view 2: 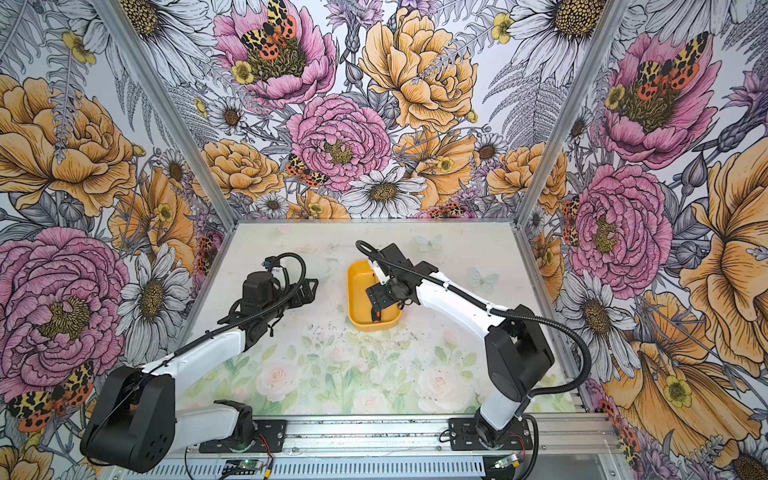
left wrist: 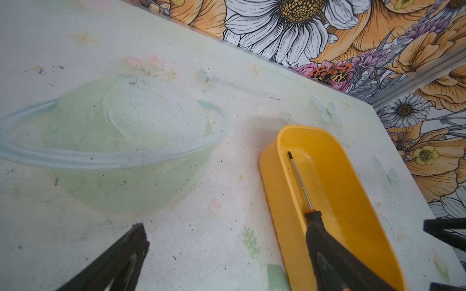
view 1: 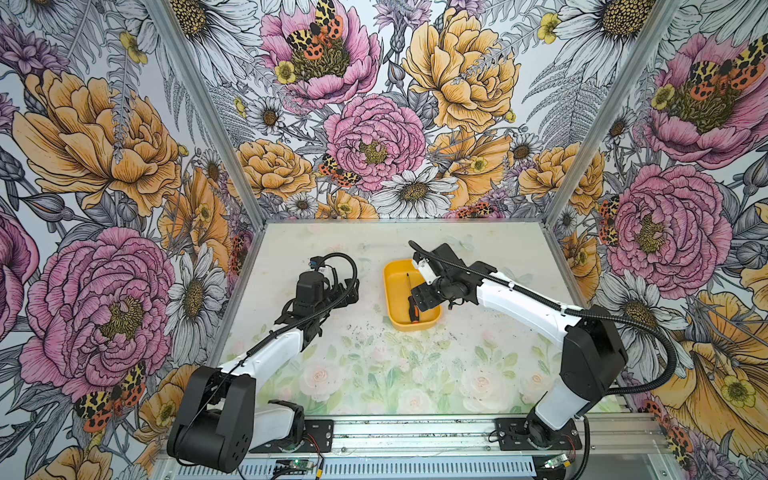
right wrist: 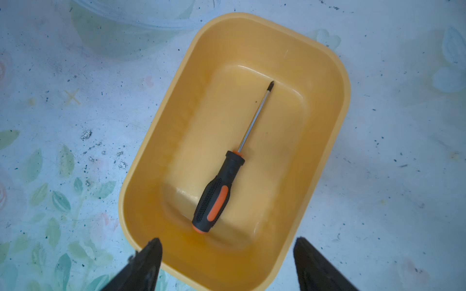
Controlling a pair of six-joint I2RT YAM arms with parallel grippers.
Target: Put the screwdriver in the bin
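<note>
The screwdriver lies flat on the floor of the yellow-orange bin, its black and orange handle toward my right gripper. That gripper hovers above the bin's near end, open and holding nothing. Both top views show the right gripper over the bin, covering part of the screwdriver. My left gripper is open and empty, just left of the bin. One of its fingers overlaps the handle of the screwdriver in the left wrist view.
The table mat carries a faded ringed-planet print and pale flowers. Floral walls close in the left, back and right sides. A metal rail with both arm bases runs along the front edge.
</note>
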